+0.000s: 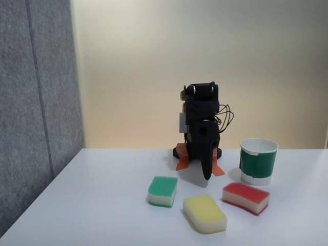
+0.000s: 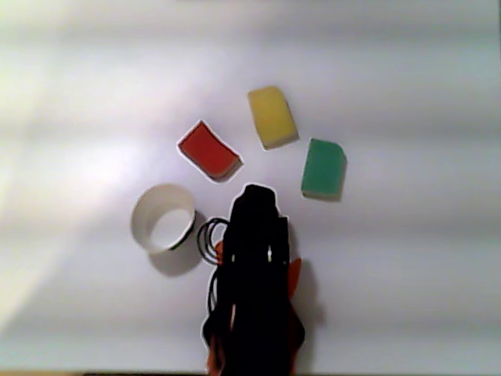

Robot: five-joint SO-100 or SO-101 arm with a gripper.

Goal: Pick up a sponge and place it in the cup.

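Note:
The red-topped sponge (image 1: 246,197) lies flat on the white table, in front of the cup in the fixed view; from above the sponge (image 2: 207,149) sits just beyond the arm's tip. The dark green cup (image 1: 258,164) stands upright and empty at the right, and its white rim (image 2: 141,223) shows left of the arm in the other view. The black arm is folded up at the back. Its gripper (image 1: 207,174) points down at the table, shut with nothing in it, between the cup and the green sponge. From above the gripper (image 2: 254,194) tip is short of the red sponge.
A green-topped sponge (image 1: 163,190) (image 2: 323,167) lies left of the arm in the fixed view. A yellow sponge (image 1: 204,212) (image 2: 272,116) lies nearest the front edge. A grey panel (image 1: 36,102) borders the table's left side. Orange tabs (image 1: 183,163) sit at the arm's base.

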